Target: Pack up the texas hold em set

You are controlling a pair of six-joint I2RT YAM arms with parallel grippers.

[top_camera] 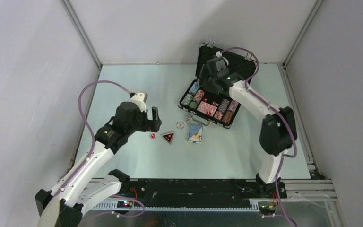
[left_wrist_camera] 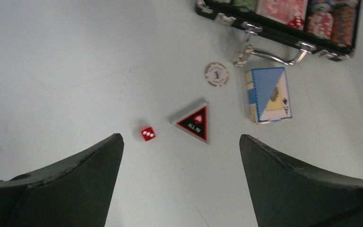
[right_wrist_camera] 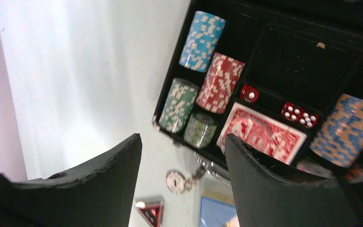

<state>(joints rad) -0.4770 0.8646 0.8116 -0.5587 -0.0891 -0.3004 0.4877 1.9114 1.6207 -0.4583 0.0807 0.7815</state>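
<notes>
Four loose pieces are lying on the table in the top view: the red die, the black triangle, the white button and the blue deck. All are sitting near one another, in front of the open briefcase. The left arm is reaching in beside the die, while the right arm is bending over the case.

From the left wrist, the left gripper is standing wide open and holding nothing, with die and triangle lying just ahead of its fingers.

From the right wrist, the right gripper is hanging over the case's back left part, its jaws parted and empty. Blue chips, red chips, green chips, the red deck and some dice are sitting in the foam.

Packing is looking well along, and the left arm seems to be lining up on the die or the triangle. The next move is calling for a descent centred over one small piece and a square close, since the die could skid aside.
</notes>
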